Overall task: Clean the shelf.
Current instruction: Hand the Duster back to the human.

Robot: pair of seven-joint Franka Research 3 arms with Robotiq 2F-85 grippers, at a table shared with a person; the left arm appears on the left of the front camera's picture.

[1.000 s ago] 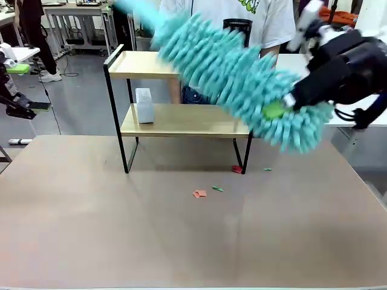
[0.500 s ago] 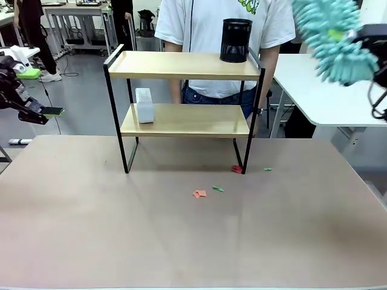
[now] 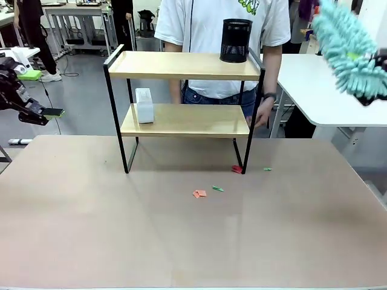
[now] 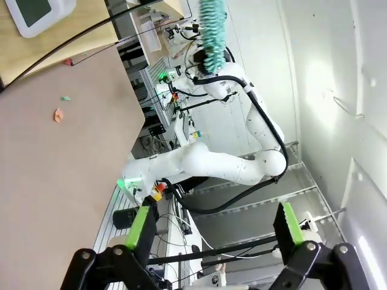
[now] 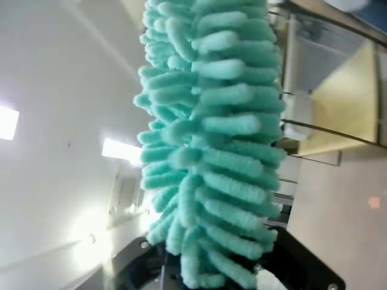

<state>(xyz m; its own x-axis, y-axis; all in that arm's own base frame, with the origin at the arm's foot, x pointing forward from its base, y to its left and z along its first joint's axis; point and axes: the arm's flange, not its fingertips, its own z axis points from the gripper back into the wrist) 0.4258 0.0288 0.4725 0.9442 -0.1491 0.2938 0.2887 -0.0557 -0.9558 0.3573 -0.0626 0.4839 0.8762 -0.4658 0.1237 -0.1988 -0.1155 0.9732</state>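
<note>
**Duster high at 2 o'clock, shelf down at 9 from it**

Shelf point(image 3: 184, 103) sits mid-table far side, long axis running 9–3. My right gripper point(image 3: 378, 72) is clenched on the teal duster point(image 3: 349, 51), up by the frame's 2 o'clock edge, well apart from the shelf; fluffy head points toward 11. Shelf lies at roughly 8–9 from those jaws. My left gripper point(image 4: 211, 232) hangs released at far 9, off-table. Left arm's nearer, imo. Black cup point(image 3: 236, 40) on top board, white box point(image 3: 144, 105) on lower.

My left tool point(image 3: 53, 112) hangs at my far left, fingers spread wide. My right tool point(image 3: 376, 63) is raised high at my right, clamped shut.
</note>
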